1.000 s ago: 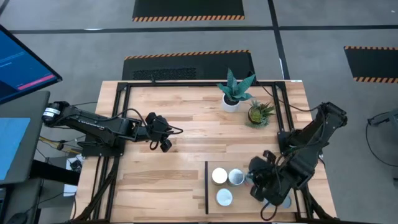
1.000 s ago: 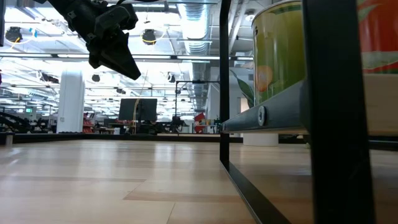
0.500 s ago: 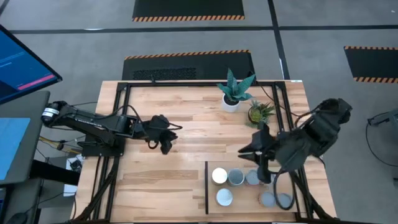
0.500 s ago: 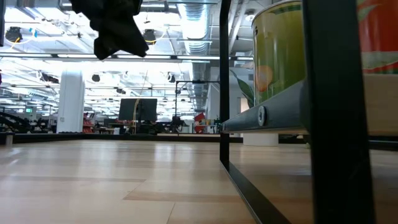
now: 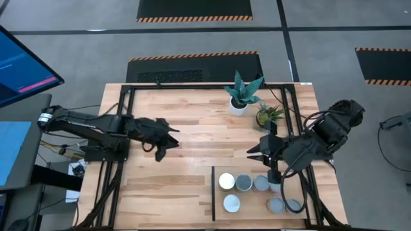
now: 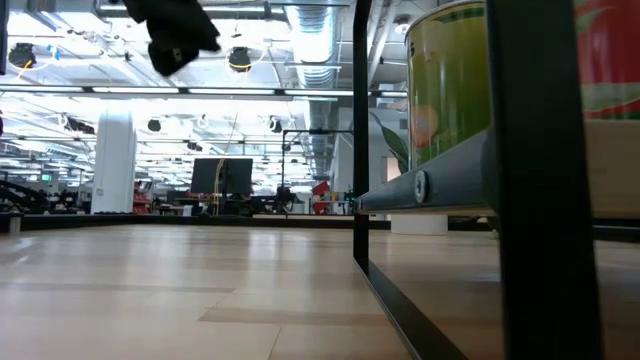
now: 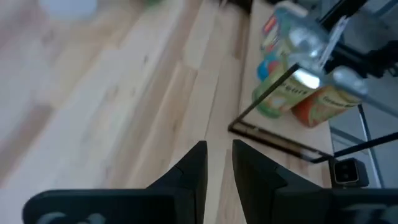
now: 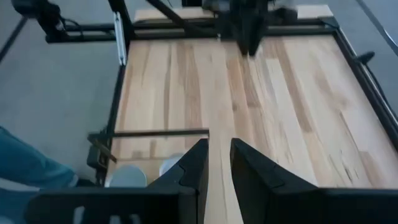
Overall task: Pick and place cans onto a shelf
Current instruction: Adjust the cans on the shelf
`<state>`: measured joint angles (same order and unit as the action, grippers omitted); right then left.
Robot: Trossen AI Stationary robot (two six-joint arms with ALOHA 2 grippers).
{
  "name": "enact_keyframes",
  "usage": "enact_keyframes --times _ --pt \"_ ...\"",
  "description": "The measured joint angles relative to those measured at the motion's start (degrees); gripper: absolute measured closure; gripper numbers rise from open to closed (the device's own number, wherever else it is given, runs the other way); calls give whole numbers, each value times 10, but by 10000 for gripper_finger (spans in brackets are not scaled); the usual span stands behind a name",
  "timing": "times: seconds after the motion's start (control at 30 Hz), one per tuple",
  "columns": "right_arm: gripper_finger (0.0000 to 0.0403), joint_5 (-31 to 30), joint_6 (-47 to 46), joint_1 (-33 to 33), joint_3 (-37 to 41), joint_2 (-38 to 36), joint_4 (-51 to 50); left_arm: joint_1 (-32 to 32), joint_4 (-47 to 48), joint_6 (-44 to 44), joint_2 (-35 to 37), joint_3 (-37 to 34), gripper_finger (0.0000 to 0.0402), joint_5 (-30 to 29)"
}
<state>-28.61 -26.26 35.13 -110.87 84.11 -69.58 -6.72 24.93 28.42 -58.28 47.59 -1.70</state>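
Several cans (image 5: 244, 183) stand upright on the shelf (image 5: 254, 208) at the table's near right, round tops up. The low view shows a green can (image 6: 450, 90) and a red one (image 6: 610, 60) on the raised shelf. My right gripper (image 5: 255, 149) (image 8: 216, 144) hangs high over the shelf's far edge, pointing toward the table's left; its fingers are slightly apart with nothing between them. My left gripper (image 5: 166, 144) (image 7: 219, 146) (image 6: 178, 35) hovers above the table's left middle, aimed at the shelf, its narrow gap also empty.
Two potted plants (image 5: 243, 96) (image 5: 266, 117) stand at the table's far right. A black frame (image 5: 122, 128) borders the table, and the shelf has a black strip (image 5: 213, 192) along its left edge. Bare planks (image 5: 199, 144) lie between the two arms.
My right gripper has risen steeply from low over the shelf's near right, gone toward the far edge, and rolled; cans it had covered now show. My left gripper has risen and tipped up toward level, climbing to the low view's top.
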Motion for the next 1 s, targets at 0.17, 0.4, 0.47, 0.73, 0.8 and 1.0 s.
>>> enact_keyframes --times 0.17,0.4,0.47,0.73,0.8,1.0 --pt "310 2 11 8 84 -54 64 0 -17 -54 65 -9 340 -21" --pt "310 47 92 0 214 -135 259 -3 -81 -35 120 -55 340 -2" --pt "310 46 90 -7 224 -138 289 -3 -84 -2 119 -55 340 -4" --pt "310 85 -59 -20 230 -87 331 -4 -91 51 111 -55 340 -31" --pt "310 141 -99 -13 230 -60 323 -4 -86 38 108 -55 340 -31" --pt "310 280 -199 31 231 34 306 -4 -93 29 88 -55 340 -31"
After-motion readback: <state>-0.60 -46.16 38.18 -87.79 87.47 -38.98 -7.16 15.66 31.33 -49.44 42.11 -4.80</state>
